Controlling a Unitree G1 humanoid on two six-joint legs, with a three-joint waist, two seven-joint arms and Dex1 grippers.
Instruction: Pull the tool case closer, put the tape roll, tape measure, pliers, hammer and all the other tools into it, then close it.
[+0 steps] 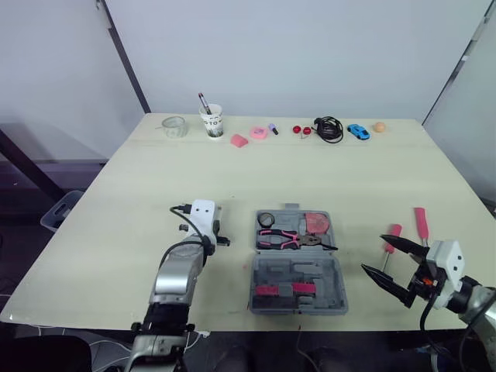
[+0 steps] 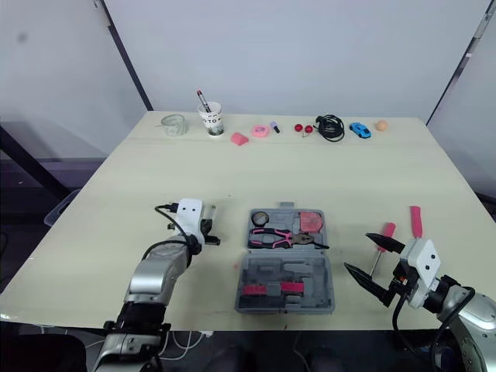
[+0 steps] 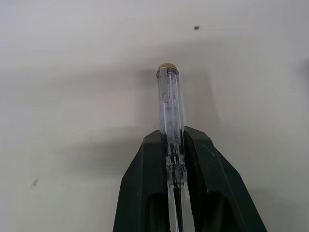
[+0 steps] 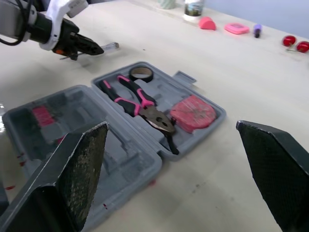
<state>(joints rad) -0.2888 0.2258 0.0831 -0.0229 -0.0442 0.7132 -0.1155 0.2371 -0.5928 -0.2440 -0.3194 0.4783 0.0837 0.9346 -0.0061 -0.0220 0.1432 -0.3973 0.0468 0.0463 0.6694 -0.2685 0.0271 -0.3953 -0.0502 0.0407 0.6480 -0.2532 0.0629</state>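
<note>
Tool case (image 1: 310, 271): grey moulded plastic with rounded corners, lying open flat near the front edge of the pale matte table (image 1: 139, 194), between the two arms.

Far half, 3 items seated:
- 1 black tape roll (image 1: 266, 219), ring-shaped, in the left corner
- 1 pair of pliers (image 1: 287, 240), pink-and-black grips with dark metal jaws, lying across the half
- 1 pink tape measure (image 1: 315, 223), rounded and ribbed, in the right corner

Near half: 2 small pink pieces (image 1: 271, 291) in moulded slots, too small to identify.

On the table to the right of the case lie 1 pink-handled screwdriver and 1 pink-handled hammer, apart from each other, one (image 1: 390, 236) closer to the case and one (image 1: 421, 223) farther out.

Left gripper (image 3: 173, 140): left of the case, fingers closed narrow on a clear plastic tester screwdriver (image 3: 169, 96) with a brass end cap. Its shaft is hidden between the fingers.

Right gripper (image 1: 373, 253): right of the case, raised near the front edge, fingers spread wide and holding nothing. Their inner pads are grainy and black.

Back edge row: 1 clear jar (image 1: 173, 126), 1 white paper cup (image 1: 211, 122) holding a pen, 2 red balls (image 1: 301, 130), 1 black cable coil (image 1: 329, 128), 1 blue toy car (image 1: 357, 131), 1 orange ball (image 1: 379, 126).
</note>
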